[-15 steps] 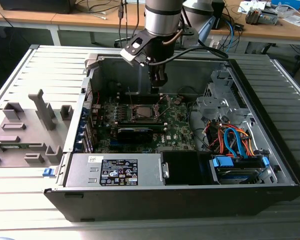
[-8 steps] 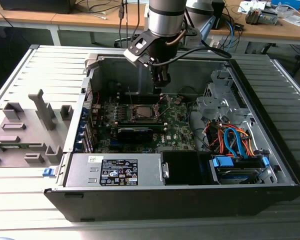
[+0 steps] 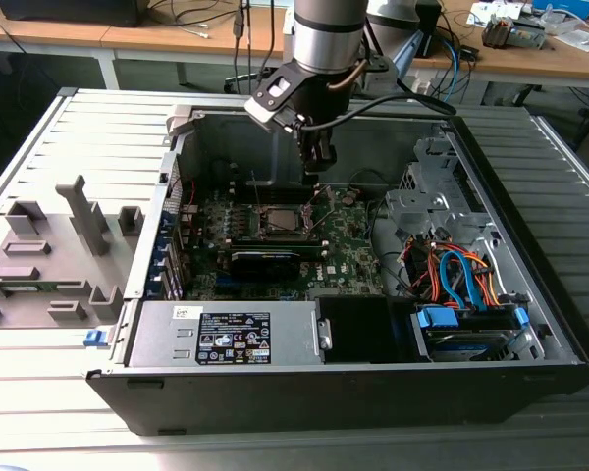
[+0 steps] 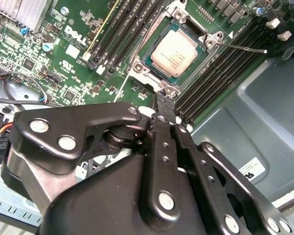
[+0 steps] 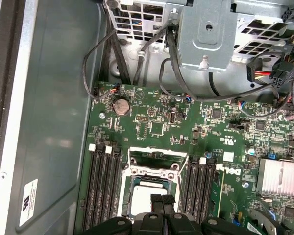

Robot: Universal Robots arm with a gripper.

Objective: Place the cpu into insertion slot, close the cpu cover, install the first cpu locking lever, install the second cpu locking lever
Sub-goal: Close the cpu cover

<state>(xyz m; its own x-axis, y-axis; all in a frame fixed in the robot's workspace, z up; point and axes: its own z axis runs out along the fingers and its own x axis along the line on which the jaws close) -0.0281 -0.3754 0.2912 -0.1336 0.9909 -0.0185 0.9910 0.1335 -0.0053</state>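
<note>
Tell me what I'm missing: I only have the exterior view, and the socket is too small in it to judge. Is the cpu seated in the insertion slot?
Observer: Yes. In the second wrist view the cpu lies flat in the insertion slot, silvery top up.
Operator: Is the cover down over it?
Observer: It looks not. In the first wrist view the cpu cover stands raised at the socket's edge, not lying on the chip.
Operator: And the pincer, is it carrying anything?
Observer: No. In the second wrist view the pincer is shut and empty, with its tips at a corner of the socket. I cannot tell whether they touch it.
</note>
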